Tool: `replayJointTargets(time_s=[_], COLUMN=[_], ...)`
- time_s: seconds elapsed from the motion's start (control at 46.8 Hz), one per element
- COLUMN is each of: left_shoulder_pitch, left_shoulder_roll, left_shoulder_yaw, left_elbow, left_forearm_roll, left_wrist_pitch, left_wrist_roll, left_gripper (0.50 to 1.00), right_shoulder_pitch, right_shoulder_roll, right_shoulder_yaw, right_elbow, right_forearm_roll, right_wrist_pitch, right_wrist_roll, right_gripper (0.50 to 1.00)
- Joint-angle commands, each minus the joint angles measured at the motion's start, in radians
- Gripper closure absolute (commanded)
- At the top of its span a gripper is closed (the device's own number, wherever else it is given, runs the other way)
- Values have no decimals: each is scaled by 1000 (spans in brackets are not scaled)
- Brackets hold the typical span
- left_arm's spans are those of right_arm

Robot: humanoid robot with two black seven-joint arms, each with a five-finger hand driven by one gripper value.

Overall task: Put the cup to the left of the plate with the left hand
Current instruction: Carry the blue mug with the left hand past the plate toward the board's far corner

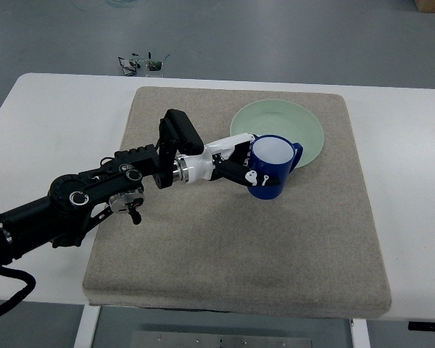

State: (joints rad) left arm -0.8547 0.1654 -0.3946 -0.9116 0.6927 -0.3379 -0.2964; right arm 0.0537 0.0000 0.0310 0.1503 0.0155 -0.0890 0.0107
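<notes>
Top view shows me the left robot hand (241, 165) closed around a blue cup (272, 168), its white and black fingers (252, 176) wrapped on the cup's near-left side. The left arm (94, 194) comes in from the picture's lower left, black along its length, with a white section at the wrist.

From my seat the cup looks deep blue and glossy, with a pale, whitish inside visible through its round mouth. Its handle (296, 154) sticks out toward three o'clock. The cup is roughly upright, perhaps leaning slightly; I cannot tell whether its base touches the mat or hangs just above it.

The cup sits at about six o'clock from the centre of a pale green plate (290, 125), overlapping the plate's near rim in this view. So it is at the plate's near edge, not on its left side.

Plate and cup are both over a grey-beige mat (232, 261) that covers most of the white desk (51, 116). Beyond the desk's far edge, at about eleven o'clock from the mat, a small tangle of dark parts (141, 65) lies on the grey floor; I cannot make out what it is.
</notes>
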Motion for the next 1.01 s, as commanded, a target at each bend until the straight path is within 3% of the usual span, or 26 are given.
replayJointTargets(time_s=[0.0, 0.492, 0.727, 0.984], left_shoulder_pitch=[-3, 5, 3, 11], left_shoulder_roll=[2, 98, 138, 154], left_shoulder_yaw=[-4, -116, -118, -138], left_elbow=[0, 20, 68, 137], left_forearm_roll=[-2, -1, -2, -16], left_wrist_pitch=[23, 180, 272, 295], left_wrist_roll=[-1, -9, -35, -83], left_gripper=[853, 840, 810, 810], right_shoulder_pitch=[0, 0, 0, 0], right_shoulder_roll=[0, 0, 0, 0], right_shoulder_yaw=[0, 1, 0, 1], right_elbow=[0, 0, 0, 0], right_forearm_roll=[0, 0, 0, 0], right_wrist_pitch=[0, 0, 0, 0], right_wrist_roll=[0, 0, 0, 0], right_gripper=[566, 566, 566, 566])
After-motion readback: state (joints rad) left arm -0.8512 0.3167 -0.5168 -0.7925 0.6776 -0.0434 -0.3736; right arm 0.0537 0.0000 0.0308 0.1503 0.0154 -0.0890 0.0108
